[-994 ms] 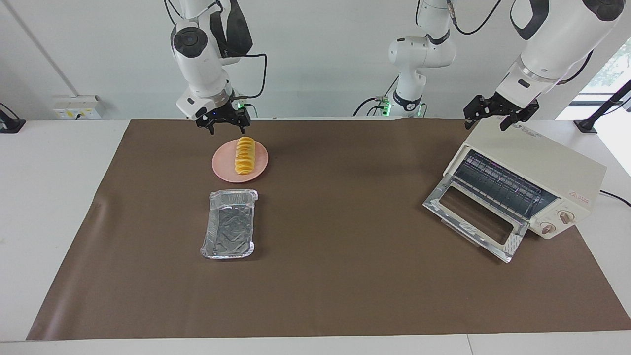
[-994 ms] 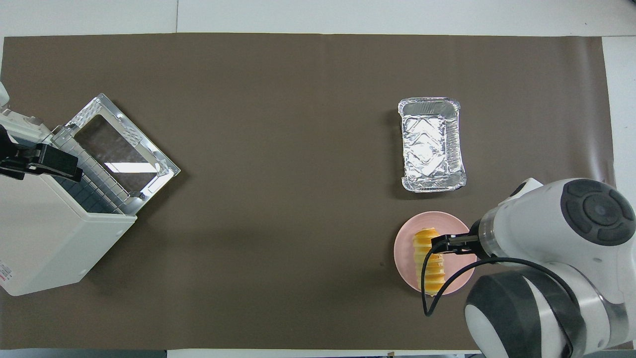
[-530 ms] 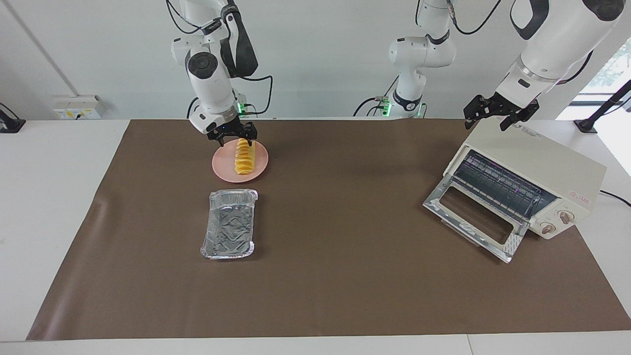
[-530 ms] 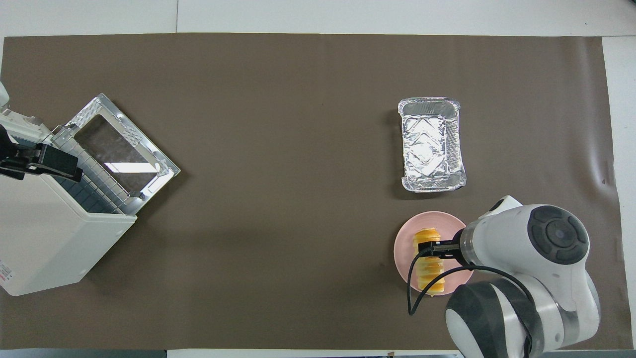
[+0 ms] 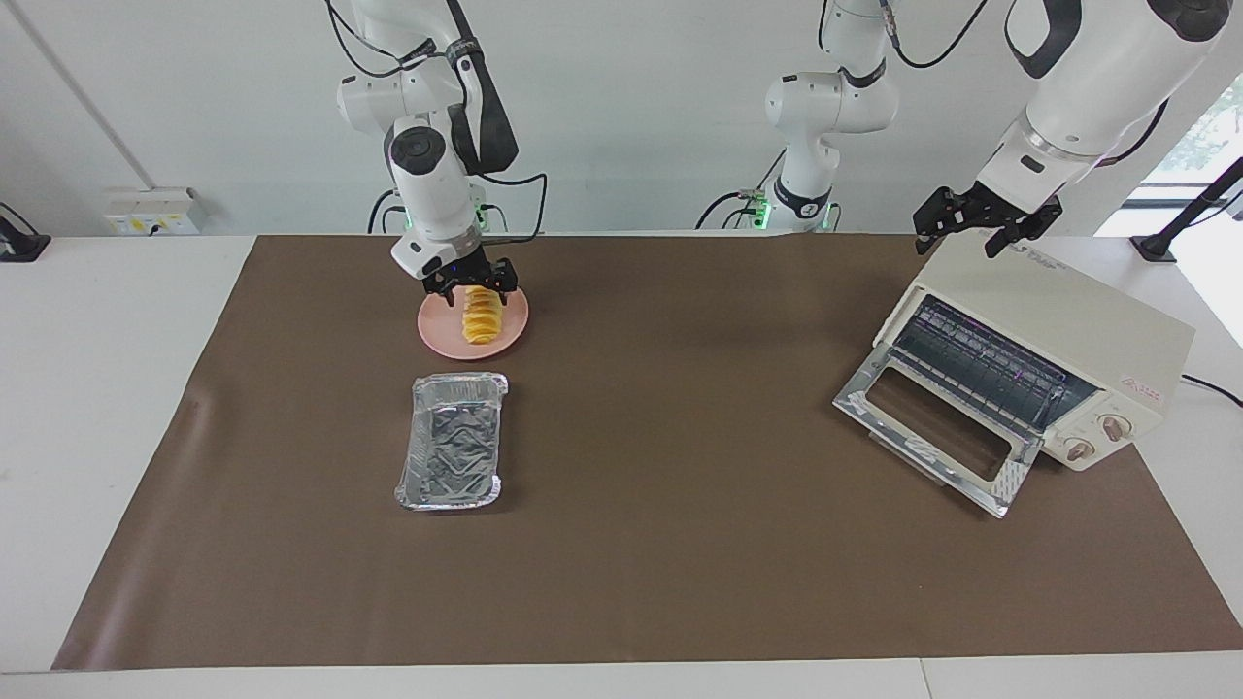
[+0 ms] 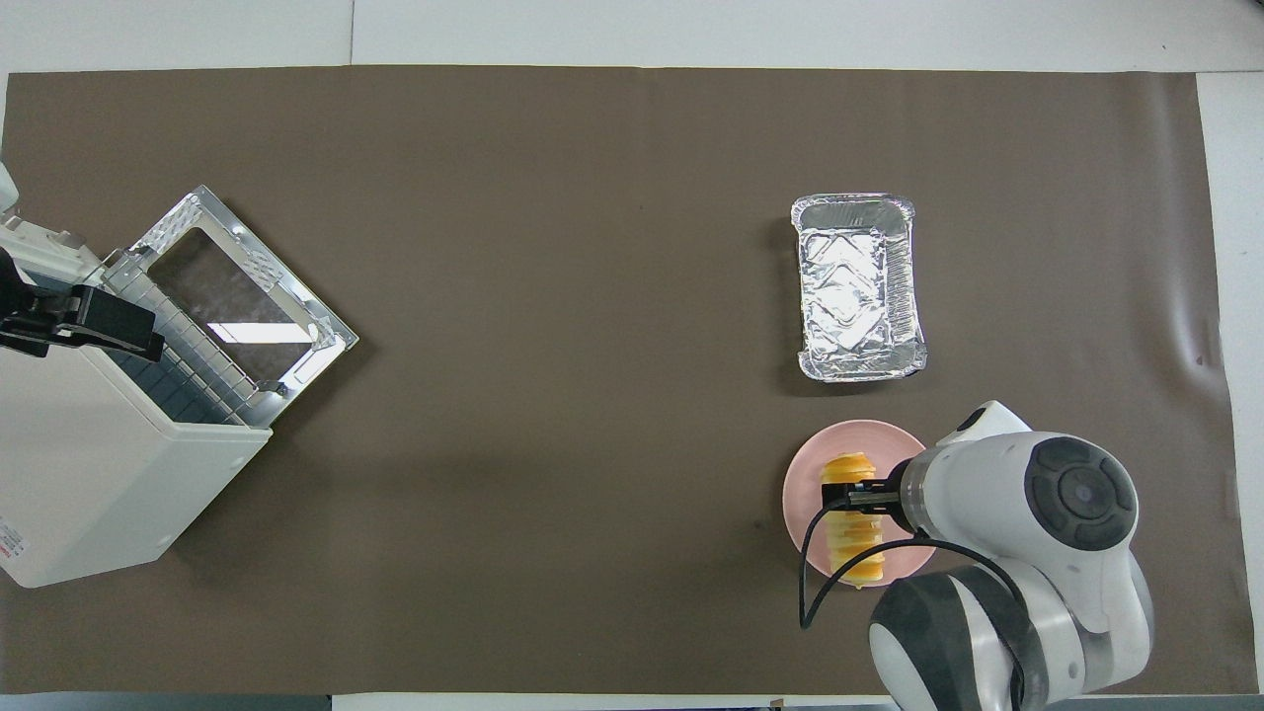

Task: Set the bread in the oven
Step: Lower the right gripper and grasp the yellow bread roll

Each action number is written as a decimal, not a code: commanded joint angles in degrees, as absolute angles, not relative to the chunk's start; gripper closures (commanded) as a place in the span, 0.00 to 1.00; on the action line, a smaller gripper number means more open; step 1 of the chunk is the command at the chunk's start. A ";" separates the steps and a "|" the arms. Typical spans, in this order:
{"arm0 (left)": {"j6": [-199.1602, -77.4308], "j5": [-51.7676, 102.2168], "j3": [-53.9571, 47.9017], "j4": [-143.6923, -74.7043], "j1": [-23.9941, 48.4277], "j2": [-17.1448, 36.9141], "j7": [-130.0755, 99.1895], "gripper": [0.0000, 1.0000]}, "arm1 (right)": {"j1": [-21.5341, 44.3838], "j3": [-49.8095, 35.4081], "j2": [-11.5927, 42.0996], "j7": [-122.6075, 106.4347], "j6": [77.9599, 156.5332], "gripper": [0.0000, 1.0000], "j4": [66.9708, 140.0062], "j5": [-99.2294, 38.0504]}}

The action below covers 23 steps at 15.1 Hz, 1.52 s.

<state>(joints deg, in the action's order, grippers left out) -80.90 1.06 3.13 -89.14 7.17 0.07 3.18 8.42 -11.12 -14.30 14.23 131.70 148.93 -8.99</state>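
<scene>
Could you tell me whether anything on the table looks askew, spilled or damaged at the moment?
Nothing is spilled or broken. The oven sits at an angle to the table edge, its door dropped open. The bread lies whole on the pink plate; the foil tray is empty and crinkled.

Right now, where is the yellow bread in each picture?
Facing view: the bread lies on the pink plate in the upper left part, under the right pincer.
Overhead view: the bread is at the lower right, on the same plate, partly under the right pincer.
Shared landmark: the foil tray sits beside the plate, farther from the robots.
</scene>
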 commanded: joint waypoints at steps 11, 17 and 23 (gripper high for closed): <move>-80.86 1.76 2.90 -90.88 6.59 -1.58 3.34 0.00 | 9.14 -10.99 -12.39 14.76 137.64 0.85 152.67 -10.20; -80.86 1.76 2.90 -90.88 6.59 -1.58 3.34 0.00 | 8.44 -10.72 -16.43 15.21 123.70 1.00 146.88 -10.28; -80.86 1.76 2.90 -90.88 6.59 -1.58 3.34 0.00 | 0.37 -10.46 -12.06 9.25 112.51 1.00 129.41 -10.20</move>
<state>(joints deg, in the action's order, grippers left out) -80.90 1.06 3.13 -89.15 7.17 0.07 3.18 4.58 -10.35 -16.66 13.46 115.97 137.16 -9.18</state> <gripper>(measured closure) 0.000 0.894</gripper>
